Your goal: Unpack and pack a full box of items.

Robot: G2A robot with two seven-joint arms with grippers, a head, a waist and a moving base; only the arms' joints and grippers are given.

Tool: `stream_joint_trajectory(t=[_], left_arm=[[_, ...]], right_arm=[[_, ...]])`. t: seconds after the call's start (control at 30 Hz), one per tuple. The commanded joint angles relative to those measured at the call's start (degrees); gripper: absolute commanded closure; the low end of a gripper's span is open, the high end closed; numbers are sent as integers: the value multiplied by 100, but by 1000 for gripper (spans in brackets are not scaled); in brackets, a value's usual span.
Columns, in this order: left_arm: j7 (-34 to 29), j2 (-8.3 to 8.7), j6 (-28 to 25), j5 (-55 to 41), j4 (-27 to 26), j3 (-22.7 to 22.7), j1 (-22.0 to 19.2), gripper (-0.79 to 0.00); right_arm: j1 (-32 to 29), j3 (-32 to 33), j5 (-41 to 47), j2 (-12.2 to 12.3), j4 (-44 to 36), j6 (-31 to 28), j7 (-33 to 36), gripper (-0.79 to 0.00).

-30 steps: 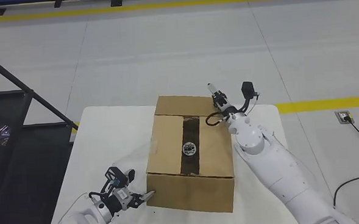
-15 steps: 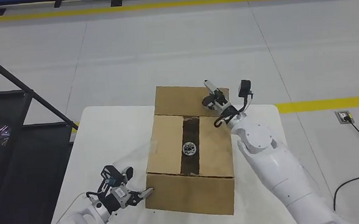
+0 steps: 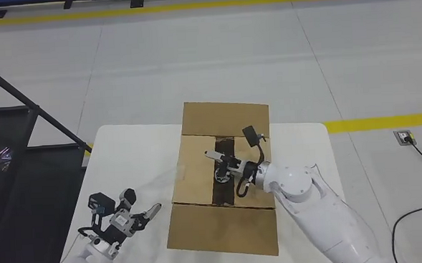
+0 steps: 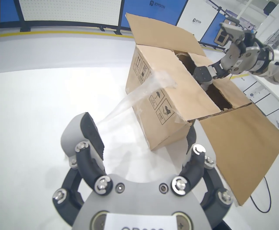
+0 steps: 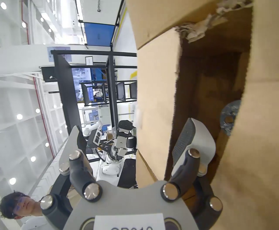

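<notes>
My right hand, open and empty, now straddles a top flap of the brown cardboard box; left hand, open, has backed off; unpacking nears.

1. The right gripper has been brought from the far edge of the box to the middle of its top. One finger is now set in the gap between the two top flaps.
2. The left gripper has been drawn back from the box's near left corner. It is now held apart from the box, farther toward the table's left edge.
3. The far flap has been pushed farther open, so that more of its face is shown in the top view.
</notes>
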Motion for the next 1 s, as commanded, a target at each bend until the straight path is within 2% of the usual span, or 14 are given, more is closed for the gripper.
stream_joint_trajectory(t=[0.0, 0.27, 0.43, 0.73, 0.97], left_arm=[[13, 2, -7, -8, 2, -6, 19, -785], [63, 7, -53, 6, -96, 14, 105, -785], [33, 15, -88, 132, -262, 45, 185, -785], [-225, 19, -122, 341, -449, 265, 99, -785], [-270, 5, -35, 483, -595, 500, -4, -785]], right_arm=[[66, -79, 11, -28, 108, 64, 52, -785], [379, -412, 313, -238, 656, -324, -118, -785], [483, -363, 666, -318, 799, -679, -152, -785], [348, -138, 961, -319, 248, -937, 16, -785], [348, -323, 660, -401, -242, -962, -430, -785]])
